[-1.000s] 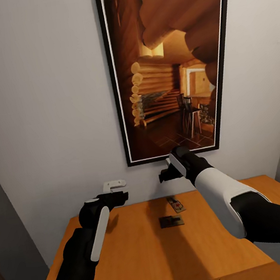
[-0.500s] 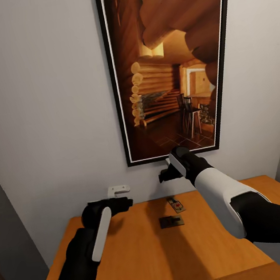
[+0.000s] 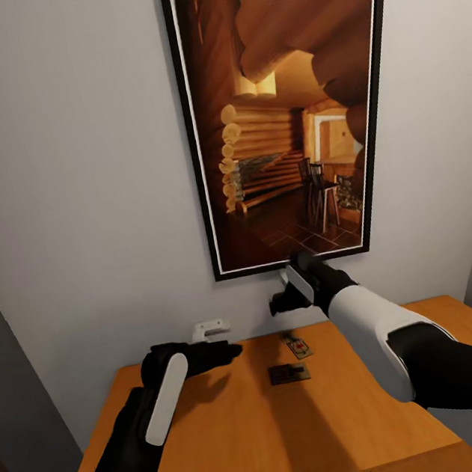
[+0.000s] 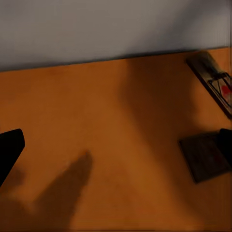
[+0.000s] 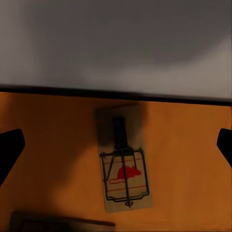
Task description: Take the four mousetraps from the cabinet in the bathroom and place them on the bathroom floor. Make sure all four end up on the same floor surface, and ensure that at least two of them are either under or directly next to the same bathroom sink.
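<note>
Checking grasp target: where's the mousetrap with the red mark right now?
In the head view the mousetrap with the red mark lies on the cabinet top near the wall, just behind a darker second mousetrap, below the right end effector.

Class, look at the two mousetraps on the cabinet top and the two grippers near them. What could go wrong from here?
1. The mousetraps lie flat and close together on the cabinet; closing on one may nudge the other.
2. The nearer one sits in the right arm's shadow and looks dark, so it may be harder to aim at.
3. The right gripper hovers open above the far one beside the wall; descending could scrape it.
</note>
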